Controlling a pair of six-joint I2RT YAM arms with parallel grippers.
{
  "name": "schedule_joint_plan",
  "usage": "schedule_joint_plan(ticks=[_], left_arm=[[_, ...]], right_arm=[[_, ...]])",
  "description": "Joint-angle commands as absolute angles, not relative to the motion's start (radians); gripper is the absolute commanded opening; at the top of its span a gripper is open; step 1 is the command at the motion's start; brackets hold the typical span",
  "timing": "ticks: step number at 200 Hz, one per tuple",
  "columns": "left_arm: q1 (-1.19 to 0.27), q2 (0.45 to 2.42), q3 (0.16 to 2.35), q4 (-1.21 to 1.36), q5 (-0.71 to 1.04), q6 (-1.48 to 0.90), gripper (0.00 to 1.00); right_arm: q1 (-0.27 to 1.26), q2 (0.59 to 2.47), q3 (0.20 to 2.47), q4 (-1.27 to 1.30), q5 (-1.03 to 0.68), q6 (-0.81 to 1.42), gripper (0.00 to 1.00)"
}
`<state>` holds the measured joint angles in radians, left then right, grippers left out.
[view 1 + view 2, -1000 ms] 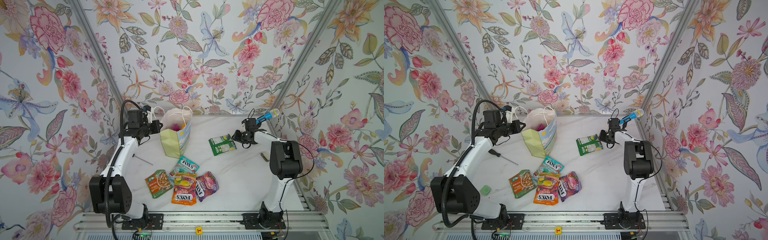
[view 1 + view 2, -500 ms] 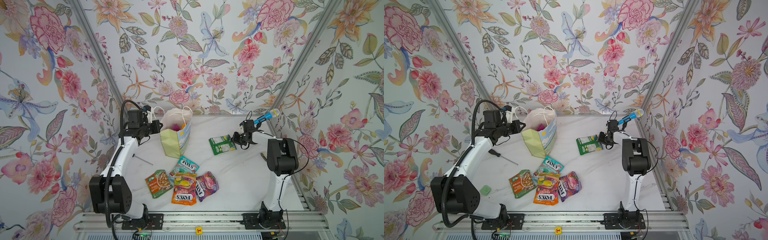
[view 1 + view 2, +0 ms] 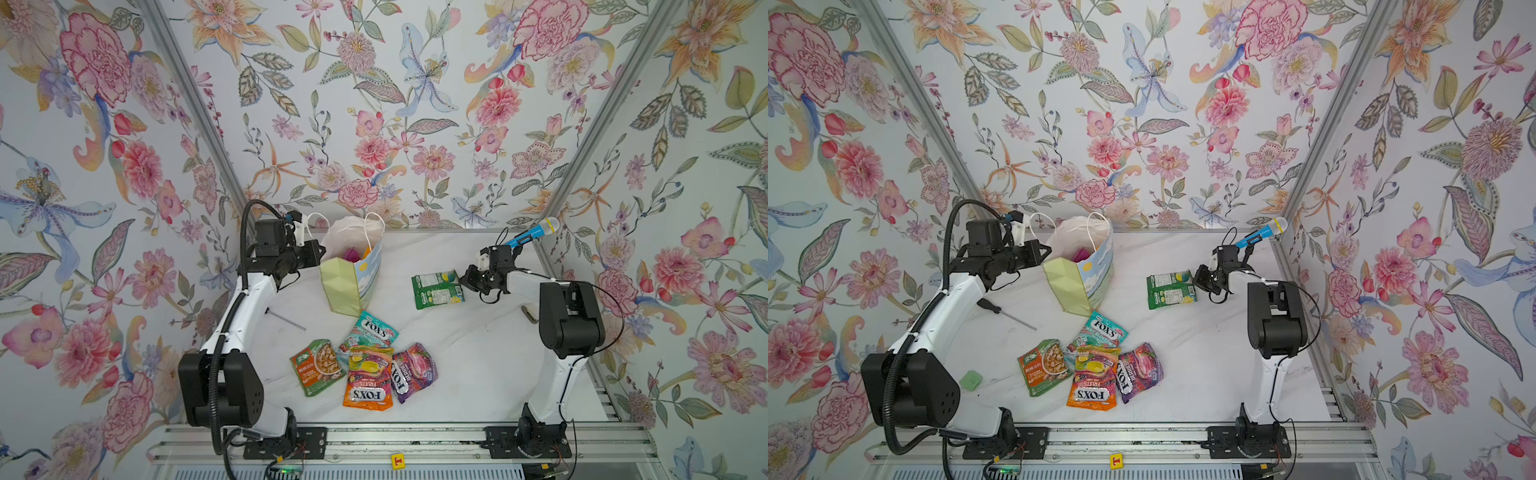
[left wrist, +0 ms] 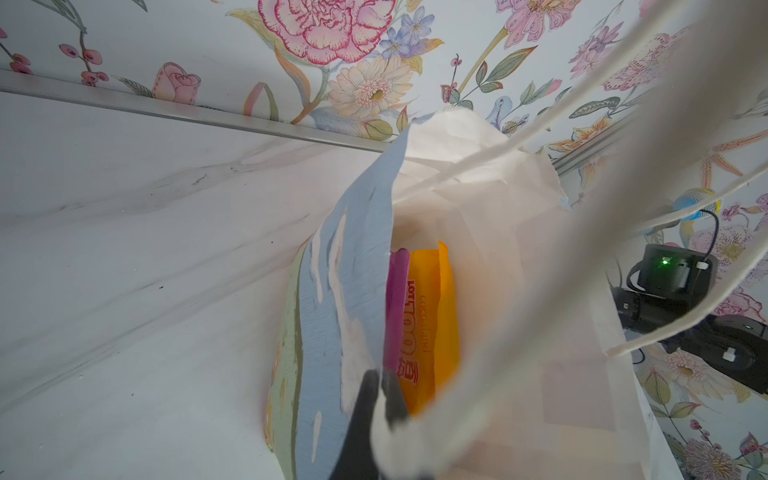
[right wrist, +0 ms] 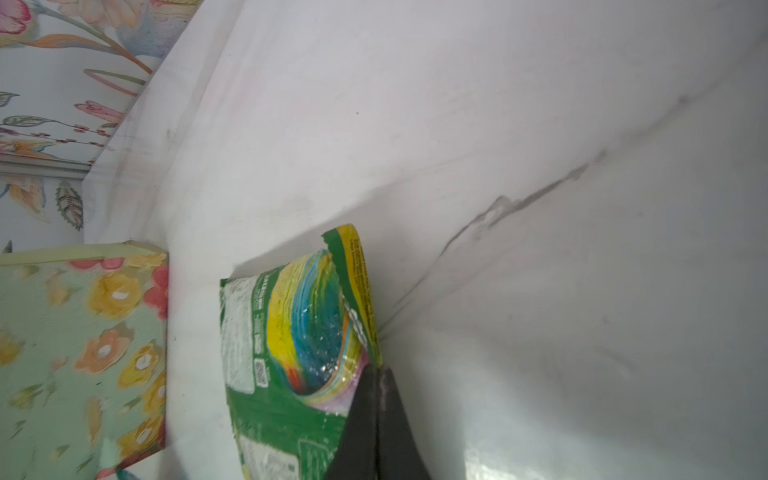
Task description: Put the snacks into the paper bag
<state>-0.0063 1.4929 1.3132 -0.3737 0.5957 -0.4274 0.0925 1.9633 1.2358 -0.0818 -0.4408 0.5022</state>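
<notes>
green packet [image 3: 436, 289], long axis toward right tool [image 3: 464, 281]

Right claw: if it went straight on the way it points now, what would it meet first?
Beyond the green packet it grips, the right claw points toward the paper bag. The bag's painted front looks first in line, though relative height is unclear.

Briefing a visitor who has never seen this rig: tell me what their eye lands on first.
The loud floral wallpaper on all three walls dominates. At the back left stands the paper bag, its rim pinched by the left gripper, while the right gripper pinches a green packet to its right. Four bright packets cluster near the front middle.
</notes>
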Motion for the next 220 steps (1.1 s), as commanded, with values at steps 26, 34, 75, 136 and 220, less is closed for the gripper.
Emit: schedule_joint_plan(ticks=[26,34,75,136,220], left_arm=[[0.000,1.503,1.319,-0.402,0.598,-0.426,0.00],[0.000,1.505,1.319,-0.403,0.598,-0.427,0.00],[0.000,1.499,1.307,-0.399,0.600,-0.427,0.00],[-0.001,1.486,1.281,-0.380,0.604,-0.441,0.00],[-0.007,1.462,1.231,-0.319,0.606,-0.487,0.00]], right_arm=[[0.171,1.748,1.213,-0.039,-0.455,0.553,0.00],[0.191,1.720,1.216,-0.051,-0.445,0.553,0.00],[0.288,1.589,1.251,-0.075,-0.376,0.579,0.00],[0.416,1.513,1.442,-0.074,-0.270,0.610,0.00],[0.529,1.800,2.020,-0.060,-0.183,0.593,0.00]])
